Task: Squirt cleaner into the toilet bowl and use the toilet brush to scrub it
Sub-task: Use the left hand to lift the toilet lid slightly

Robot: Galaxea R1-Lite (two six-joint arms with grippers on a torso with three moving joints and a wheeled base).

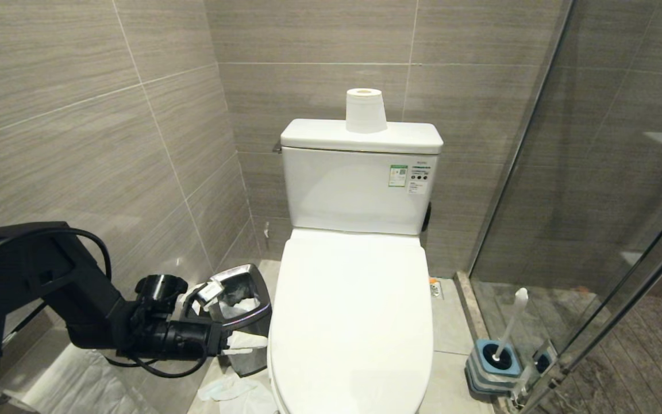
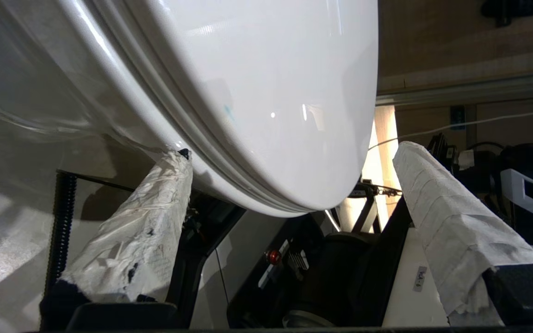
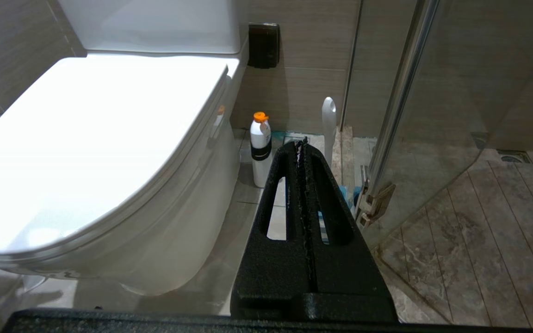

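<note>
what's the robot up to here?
Toilet cleaning, early stage. The toilet lid is down. The left gripper, fingers open and wrapped in paper, sits low at the lid's front-left rim, gripping nothing. The right gripper is shut and empty, parked beside the bowl. The toilet brush stands in its holder by the glass door, untouched.

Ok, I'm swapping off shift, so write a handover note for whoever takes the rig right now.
Left gripper: open, paper-wrapped fingers straddling the front edge of the toilet bowl's closed lid, holding nothing.
Right gripper: shut, empty, parked off the toilet's right side.
Toilet brush: standing in its blue holder by the glass shower door.
White bottle with orange cap: on the floor beside the toilet.
Done: nothing visible.
Left: lift lid, squirt cleaner, scrub.
</note>
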